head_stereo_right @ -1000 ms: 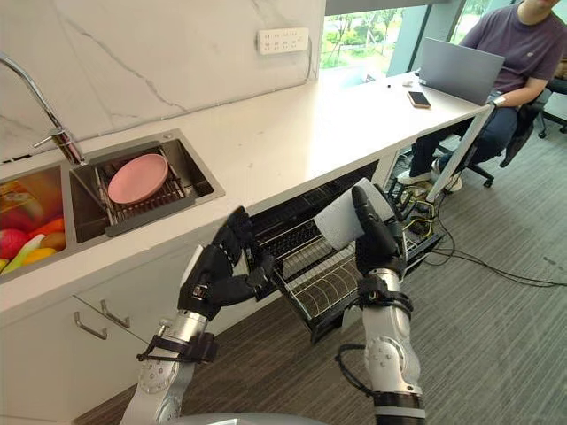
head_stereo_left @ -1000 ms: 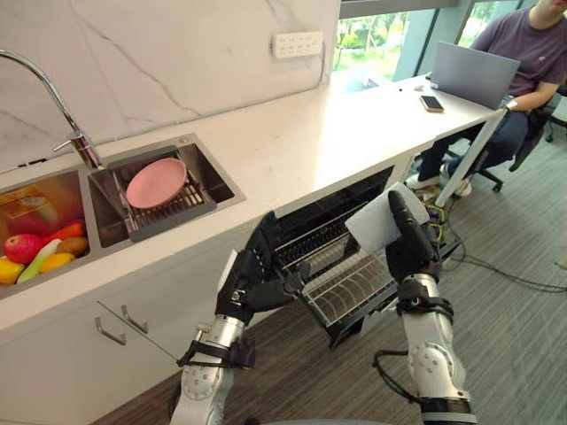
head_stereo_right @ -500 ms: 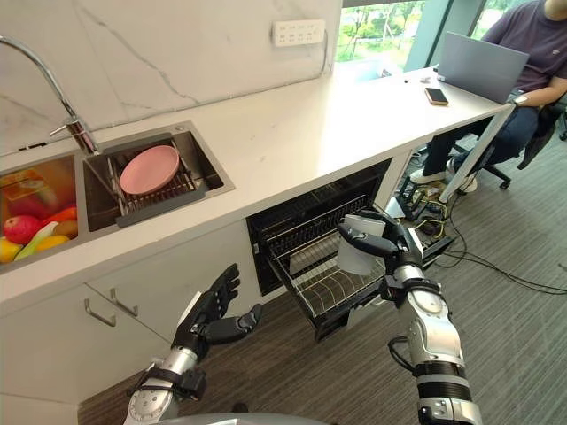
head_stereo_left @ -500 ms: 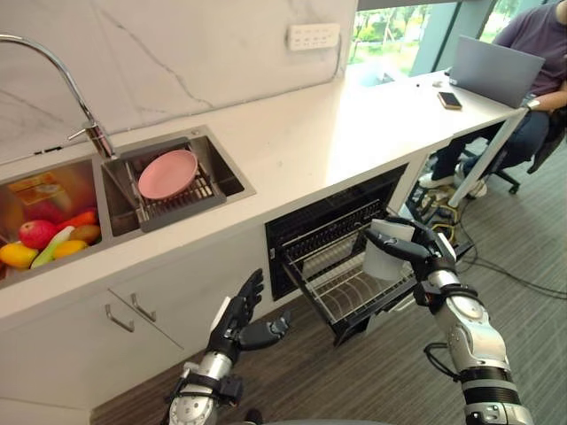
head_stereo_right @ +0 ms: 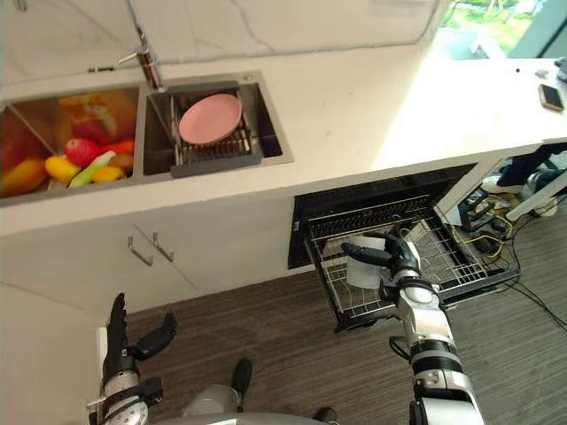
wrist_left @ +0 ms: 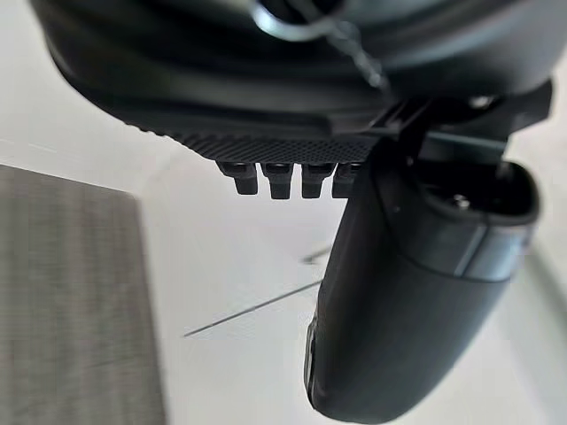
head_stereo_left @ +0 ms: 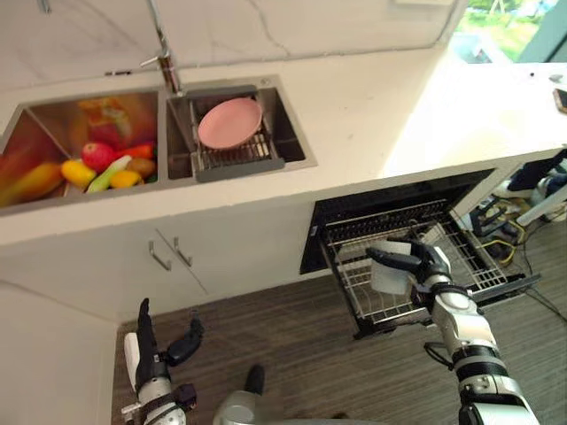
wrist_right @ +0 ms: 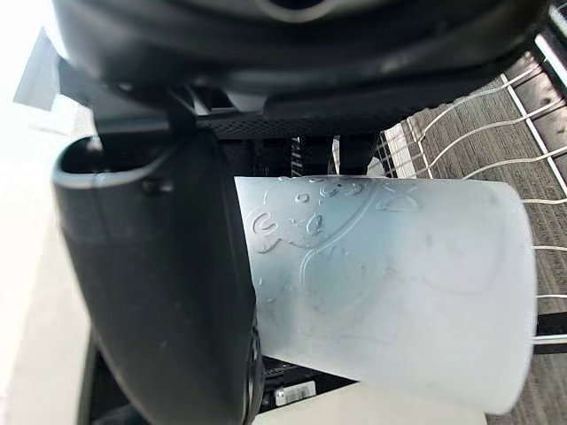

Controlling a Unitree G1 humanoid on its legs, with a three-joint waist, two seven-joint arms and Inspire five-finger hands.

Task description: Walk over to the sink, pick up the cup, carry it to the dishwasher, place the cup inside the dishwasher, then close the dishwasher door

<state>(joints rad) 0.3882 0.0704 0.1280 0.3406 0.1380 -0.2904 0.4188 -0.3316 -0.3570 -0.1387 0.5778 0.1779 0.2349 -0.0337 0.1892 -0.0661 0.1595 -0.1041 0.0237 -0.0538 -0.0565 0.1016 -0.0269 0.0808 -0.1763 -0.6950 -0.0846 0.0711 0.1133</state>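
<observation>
Two hands: the right hand [head_stereo_left: 427,266] carries the load, and the left hand [head_stereo_left: 152,356] carries nothing.
Right hand: thumb and fingers are wrapped round the cup, reaching over the dishwasher's pulled-out rack.
Cup [head_stereo_left: 387,276]: pale white plastic with a raised cartoon figure on its side. It is held over the left part of the rack, and I cannot tell whether it touches the wires.
Rack [head_stereo_left: 478,266]: a wire basket drawn forward out of the dishwasher, above the floor.
Dishwasher [head_stereo_left: 390,199]: a dark opening under the counter, to the right of the sink.
Left hand: low down by the floor [head_stereo_left: 292,345] in front of the white cabinet [head_stereo_left: 221,257], well apart from the dishwasher. Its fingers are straight, the thumb standing out to one side.
Sink [head_stereo_left: 301,152]: two steel basins set into the white counter [head_stereo_left: 381,97], with a tap [head_stereo_left: 164,62] behind the divider.
Left basin: a heap of fruit [head_stereo_left: 97,166] in red, yellow and green.
Right basin: a pink plate [head_stereo_left: 230,122] lies on a dark drainer [head_stereo_left: 239,159].
Counter, far right: a phone [head_stereo_right: 549,96] lies flat.
</observation>
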